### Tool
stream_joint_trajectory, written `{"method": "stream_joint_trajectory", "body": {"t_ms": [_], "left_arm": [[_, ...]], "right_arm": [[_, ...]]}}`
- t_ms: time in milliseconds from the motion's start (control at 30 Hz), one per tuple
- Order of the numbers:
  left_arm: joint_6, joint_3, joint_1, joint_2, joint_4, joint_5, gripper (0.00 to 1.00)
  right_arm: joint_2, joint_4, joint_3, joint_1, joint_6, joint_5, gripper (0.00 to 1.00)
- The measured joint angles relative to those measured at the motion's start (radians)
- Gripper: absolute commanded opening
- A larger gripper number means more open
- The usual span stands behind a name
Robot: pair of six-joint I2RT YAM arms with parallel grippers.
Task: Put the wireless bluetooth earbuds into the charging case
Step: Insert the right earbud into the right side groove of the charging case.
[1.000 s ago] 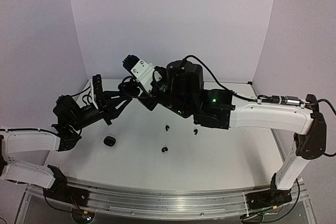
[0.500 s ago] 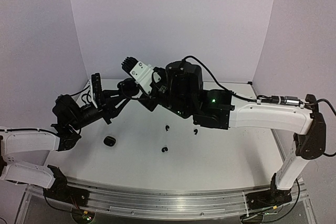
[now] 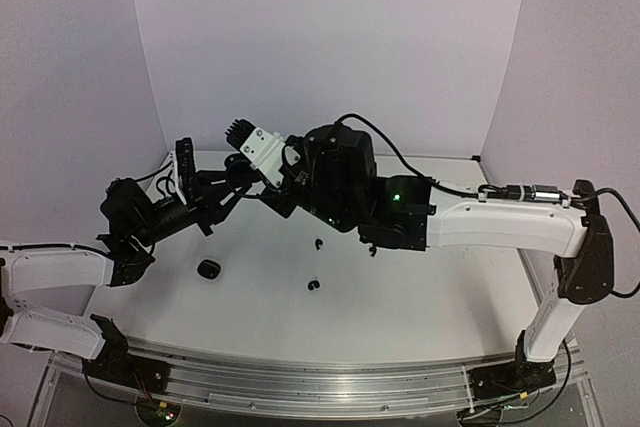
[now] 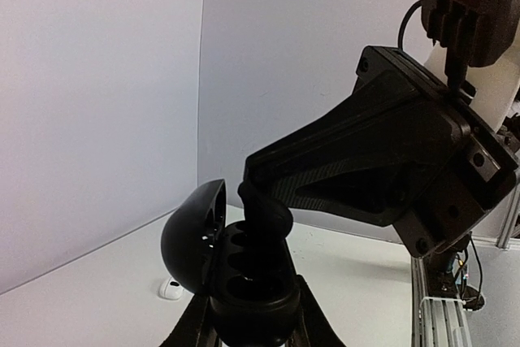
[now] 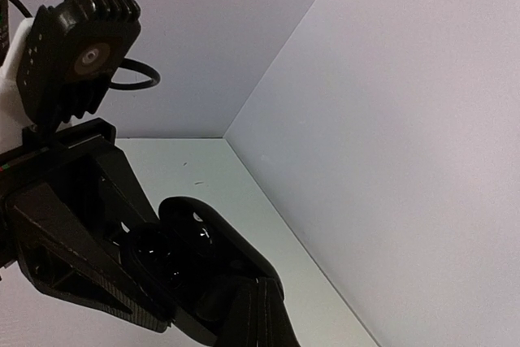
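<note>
I have both arms raised over the far-left part of the desk [image 3: 430, 297], meeting tip to tip. The left jaws are clenched on the open charging case [image 4: 248, 278], gripping it from below on both sides, well above the desk surface. Its lid [image 4: 193, 237] stands swung open to the left in the left wrist view, and the two round wells face up. The right jaws are fully closed, and their tip sits in the case's mouth, touching the rim of the upper well. Everything there is black on black, so I cannot tell whether a bud is pinched between them or already lying in a well.

From above I count three black wireless bluetooth earbuds loose on the desk. One [image 3: 318, 244] is near the middle, and another [image 3: 372, 250] lies to its right, just under the right arm's wrist. The third [image 3: 313, 285] is nearer to me. A second case [image 3: 208, 269], dark and closed, rests on the desk to the left, below the left arm's wrist and well apart from the buds.

In the left wrist view a small white piece [image 4: 171, 288] lies on the desk beyond the held case. It is too small for me to tell whether it is a bud or something else.
</note>
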Motion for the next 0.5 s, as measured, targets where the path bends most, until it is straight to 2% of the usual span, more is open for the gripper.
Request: {"method": "stream_joint_trajectory", "body": {"t_ms": [500], "left_arm": [[0.000,0.007,0.000,0.000,-0.029,-0.027,0.00]], "right_arm": [[0.040,-0.020,0.032,0.000,0.007,0.056,0.00]]}}
